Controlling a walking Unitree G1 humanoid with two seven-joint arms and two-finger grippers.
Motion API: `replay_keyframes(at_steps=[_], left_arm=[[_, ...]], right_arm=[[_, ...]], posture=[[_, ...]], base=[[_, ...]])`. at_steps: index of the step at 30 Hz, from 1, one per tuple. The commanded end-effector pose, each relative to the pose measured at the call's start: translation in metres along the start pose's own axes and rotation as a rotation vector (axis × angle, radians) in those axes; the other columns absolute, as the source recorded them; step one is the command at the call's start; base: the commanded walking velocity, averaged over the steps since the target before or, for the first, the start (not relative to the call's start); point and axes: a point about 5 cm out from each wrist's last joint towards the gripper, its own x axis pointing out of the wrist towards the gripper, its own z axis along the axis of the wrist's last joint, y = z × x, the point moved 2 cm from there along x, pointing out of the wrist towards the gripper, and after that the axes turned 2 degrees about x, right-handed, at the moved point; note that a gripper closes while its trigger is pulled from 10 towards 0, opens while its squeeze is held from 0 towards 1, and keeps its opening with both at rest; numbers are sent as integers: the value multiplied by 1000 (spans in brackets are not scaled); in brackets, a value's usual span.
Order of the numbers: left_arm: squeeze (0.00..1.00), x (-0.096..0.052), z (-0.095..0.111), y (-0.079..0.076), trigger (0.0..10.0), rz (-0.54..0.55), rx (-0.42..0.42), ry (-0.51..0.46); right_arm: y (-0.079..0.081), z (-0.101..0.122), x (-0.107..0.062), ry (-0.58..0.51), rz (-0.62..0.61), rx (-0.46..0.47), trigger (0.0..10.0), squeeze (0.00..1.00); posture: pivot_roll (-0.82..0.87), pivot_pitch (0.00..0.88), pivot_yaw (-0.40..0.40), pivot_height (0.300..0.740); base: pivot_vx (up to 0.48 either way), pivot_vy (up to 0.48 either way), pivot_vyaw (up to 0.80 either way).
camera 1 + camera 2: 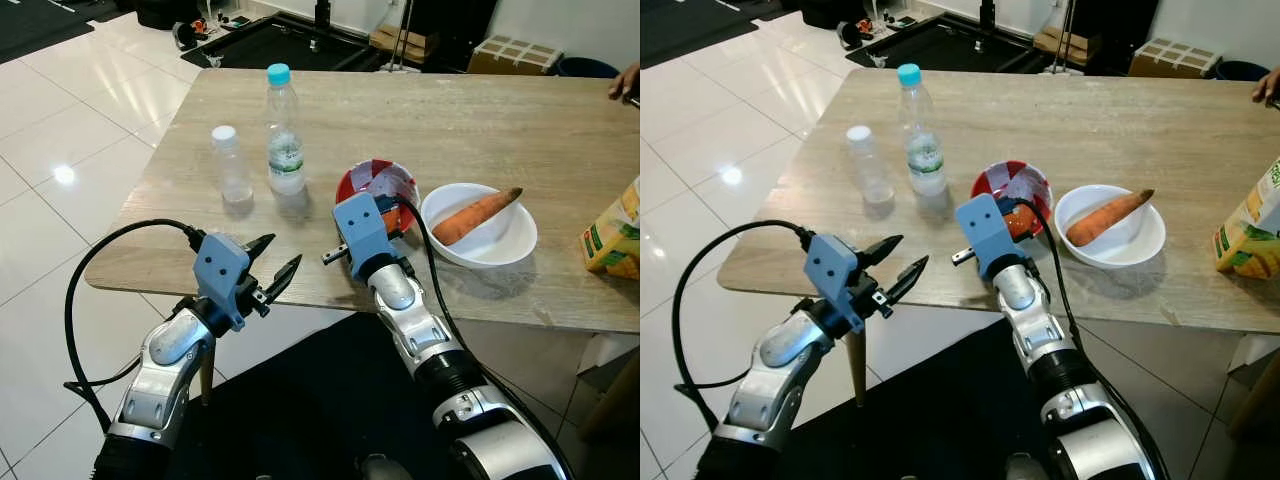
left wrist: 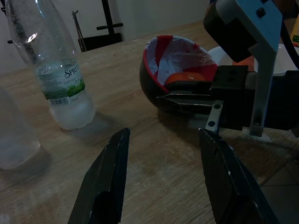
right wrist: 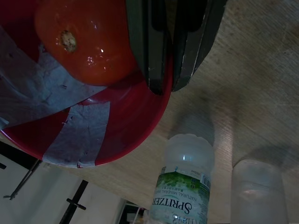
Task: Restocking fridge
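Gripping the rim of the red, grey-striped bowl (image 1: 379,189) near the wooden table's (image 1: 470,120) front edge, right gripper (image 3: 169,70) clamped; left gripper (image 1: 276,268) fully spread, empty.

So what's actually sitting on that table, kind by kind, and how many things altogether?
Bottles: 2, a blue-capped Spritzer water bottle and a white-capped clear bottle
Bowls: 2, a red bowl and a white bowl
Tomato: 1, in the red bowl
Carrot: 1, in the white bowl
Carton: 1, yellow-green
Total: 7
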Motion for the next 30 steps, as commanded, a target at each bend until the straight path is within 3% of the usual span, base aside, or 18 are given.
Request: replay_keyframes(at_steps=[1, 2, 3, 9, 10, 12, 16, 23, 27, 30], left_arm=[[0, -1, -2, 0, 10000, -10, 11, 13], [0, 0, -2, 0, 10000, -10, 12, 13], [0, 0, -2, 0, 10000, -8, 12, 12], [0, 0, -2, 1, 10000, -6, 14, 11], [0, 0, -2, 1, 10000, -6, 14, 11], [0, 0, -2, 0, 10000, -8, 12, 11], [0, 0, -2, 0, 10000, -10, 10, 10], [0, 0, -1, -1, 10000, -19, 7, 11], [0, 0, 0, -3, 10000, -31, -3, 2], [0, -1, 1, -4, 10000, -39, -9, -1]], right_arm=[[-5, -10, -2, 43, -3, 11, 0, 0], [-8, -9, -2, 40, -1, 6, 0, 0], [-11, -5, -1, 24, 33, -11, 745, 0], [-19, 5, 1, -13, 148, -59, 706, 0], [-24, 7, 1, -8, 221, -106, 902, 0], [-36, 13, 0, 0, 325, -206, 0, 0], [-43, 19, -2, -2, 404, -277, 0, 0], [-49, 39, -14, -16, 644, -408, 0, 0], [-59, 50, -28, 21, 809, -456, 0, 0], [-64, 53, -33, 48, 866, -481, 0, 0]], posture=[[-145, 157, 55, 740], [-145, 157, 55, 740], [-144, 157, 55, 740], [-146, 159, 55, 740], [-148, 161, 56, 740], [-149, 164, 56, 740], [-149, 164, 57, 740], [-146, 167, 60, 740], [-144, 169, 59, 740], [-144, 168, 59, 740]], base=[[0, 0, 0], [0, 0, 0], [0, 0, 0], [0, 0, 0], [0, 0, 0], [0, 0, 0], [0, 0, 0], [0, 0, 0], [0, 0, 0], [0, 0, 0]])
